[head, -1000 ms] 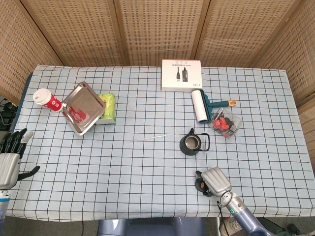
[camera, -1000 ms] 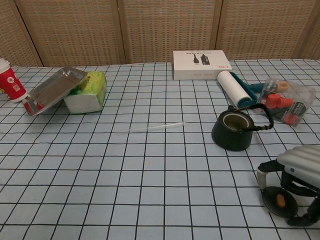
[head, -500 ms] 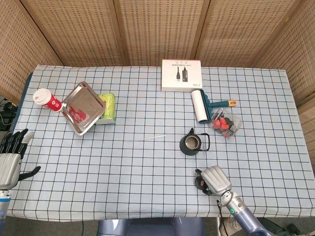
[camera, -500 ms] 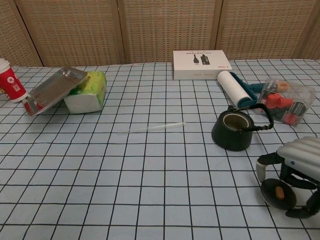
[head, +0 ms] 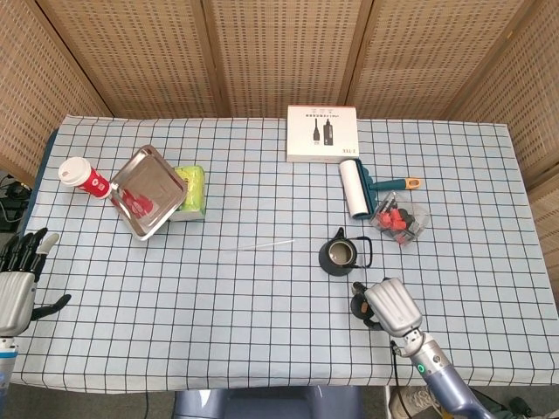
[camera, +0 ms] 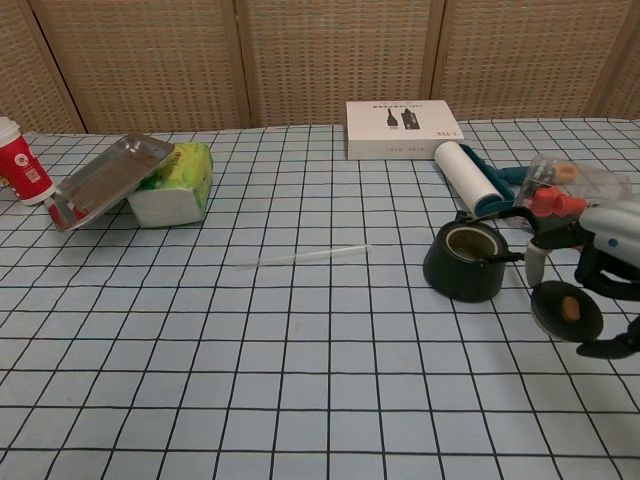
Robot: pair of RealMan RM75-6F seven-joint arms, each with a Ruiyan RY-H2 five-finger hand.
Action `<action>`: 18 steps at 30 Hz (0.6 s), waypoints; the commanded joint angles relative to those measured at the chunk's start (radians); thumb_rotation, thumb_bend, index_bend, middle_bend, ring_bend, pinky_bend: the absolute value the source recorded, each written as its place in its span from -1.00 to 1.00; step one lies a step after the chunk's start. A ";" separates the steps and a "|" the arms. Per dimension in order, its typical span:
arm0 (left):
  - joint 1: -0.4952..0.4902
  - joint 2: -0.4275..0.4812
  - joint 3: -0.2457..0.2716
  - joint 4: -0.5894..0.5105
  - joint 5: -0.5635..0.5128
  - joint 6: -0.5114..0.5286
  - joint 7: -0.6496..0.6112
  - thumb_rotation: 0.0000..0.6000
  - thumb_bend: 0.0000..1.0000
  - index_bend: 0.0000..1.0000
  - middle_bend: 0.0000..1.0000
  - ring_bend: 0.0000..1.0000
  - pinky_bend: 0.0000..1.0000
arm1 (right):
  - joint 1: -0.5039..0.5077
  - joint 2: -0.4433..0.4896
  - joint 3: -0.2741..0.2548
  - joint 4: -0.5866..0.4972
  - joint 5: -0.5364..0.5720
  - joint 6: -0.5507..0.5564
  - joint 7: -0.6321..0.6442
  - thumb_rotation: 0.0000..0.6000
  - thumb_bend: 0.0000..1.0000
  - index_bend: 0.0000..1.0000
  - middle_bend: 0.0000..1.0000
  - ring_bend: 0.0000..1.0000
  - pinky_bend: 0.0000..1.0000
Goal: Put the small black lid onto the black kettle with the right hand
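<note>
We see right hand pinching small black lid, tilted, beside black kettle. We advise: level lid, centre over opening, lower gently.

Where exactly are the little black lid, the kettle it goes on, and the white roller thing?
small black lid [camera: 567, 309], chest view, on its round face near the knob.
black kettle [camera: 462, 263], chest view, on its front wall.
lint roller [head: 354, 188], head view, middle of the white roll.

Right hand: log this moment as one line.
right hand: holds small black lid, lifted | black kettle: open, lid not on | left hand: idle
</note>
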 commanded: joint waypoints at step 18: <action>-0.006 -0.002 0.000 -0.003 -0.007 -0.014 0.011 1.00 -0.92 -1.00 -1.00 -1.00 -1.00 | 0.235 -0.028 0.253 0.012 0.345 -0.180 -0.171 1.00 -0.27 0.14 0.99 0.94 0.42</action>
